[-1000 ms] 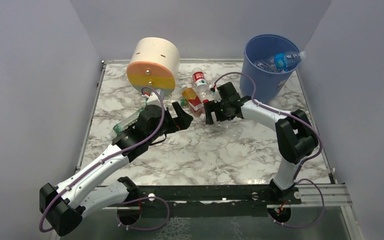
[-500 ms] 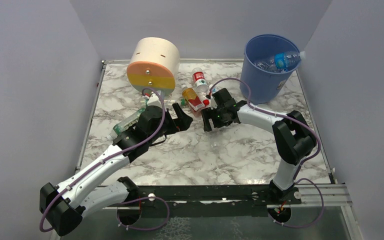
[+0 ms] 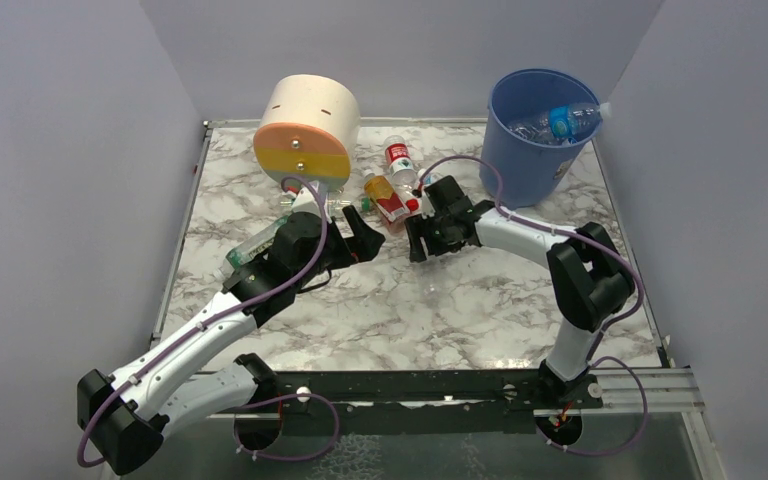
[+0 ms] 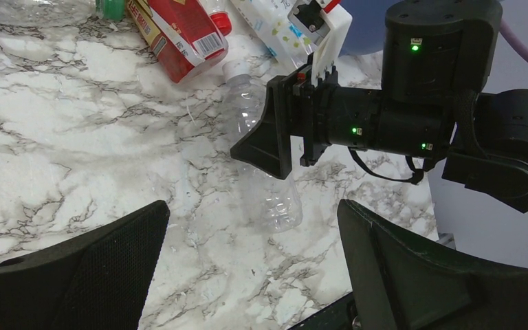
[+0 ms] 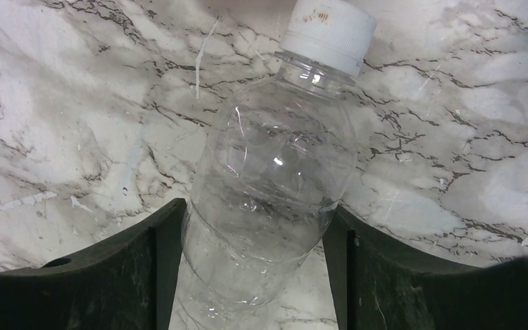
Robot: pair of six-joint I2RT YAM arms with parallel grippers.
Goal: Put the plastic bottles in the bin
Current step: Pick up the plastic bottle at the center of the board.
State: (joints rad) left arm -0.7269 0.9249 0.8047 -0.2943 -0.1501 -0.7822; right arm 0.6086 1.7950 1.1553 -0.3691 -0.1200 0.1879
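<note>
A clear bottle with a white cap (image 5: 275, 165) lies on the marble table. My right gripper (image 5: 254, 275) has a finger against each side of its body, and both show in the right wrist view; the left wrist view shows the gripper (image 4: 275, 137) over the bottle (image 4: 268, 192). In the top view the right gripper (image 3: 416, 238) is mid-table. My left gripper (image 3: 362, 240) faces it, open and empty (image 4: 251, 268). An orange-tinted bottle with a red label (image 3: 385, 198) and a red-labelled bottle (image 3: 398, 160) lie just behind. The blue bin (image 3: 535, 150) stands at the back right with a blue-labelled bottle (image 3: 565, 120) in it.
A cream, orange and yellow cylinder (image 3: 305, 125) lies at the back left. A green-labelled bottle (image 3: 255, 243) lies beside the left arm. More bottles lie under the cylinder's front. Purple-grey walls close the table on three sides.
My right gripper has moved left and down over the clear bottle and its fingers now sit against it. The left arm has barely moved.
</note>
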